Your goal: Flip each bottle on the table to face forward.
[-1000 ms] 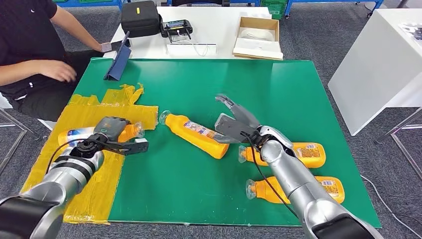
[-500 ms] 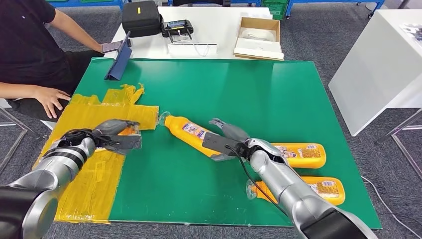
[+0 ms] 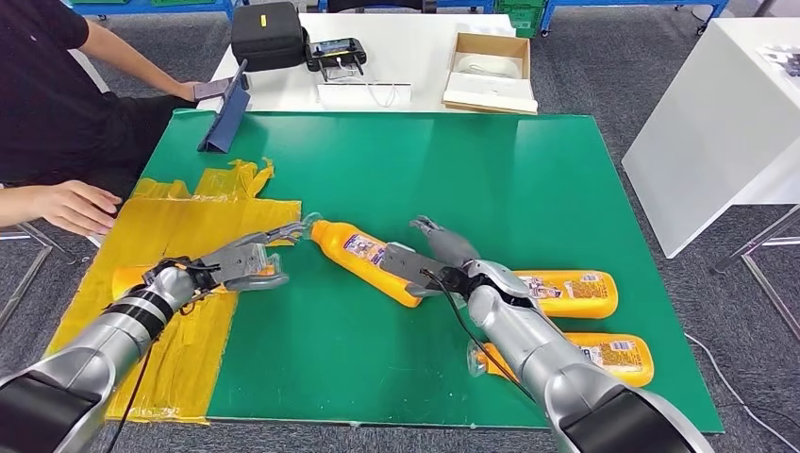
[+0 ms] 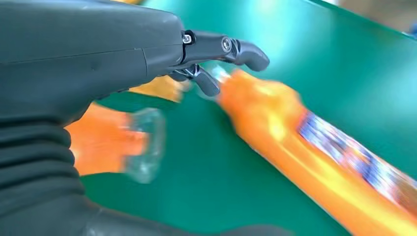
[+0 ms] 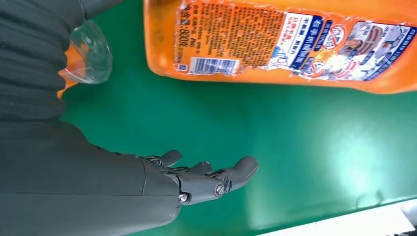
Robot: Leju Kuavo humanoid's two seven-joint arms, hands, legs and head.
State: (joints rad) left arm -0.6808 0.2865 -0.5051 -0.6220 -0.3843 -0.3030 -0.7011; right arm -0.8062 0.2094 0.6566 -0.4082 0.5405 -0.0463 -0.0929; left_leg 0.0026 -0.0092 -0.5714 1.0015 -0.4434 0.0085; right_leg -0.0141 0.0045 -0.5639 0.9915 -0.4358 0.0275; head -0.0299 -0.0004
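On green counter (image 3: 528, 160), nearest: two bottles (image 3: 575, 294) lying right. Centre: right robot hand (image 3: 429, 260) spread, released, beside angled middle bottle (image 3: 363, 257); left robot hand (image 3: 250, 261) released, fingers apart near its cap. Left: yellow sheet (image 3: 203, 212).

two silver metal arms with smooth rounded segments, darker near the shoulders. a black band rings the left forearm. thin black cables run along both forearms. the left robot hand (image 3: 247, 264) and right robot hand (image 3: 429, 260) are dark grey, with ribbed grey wrist covers, jointed dark fingers (image 4: 244, 49) and small silver screws.
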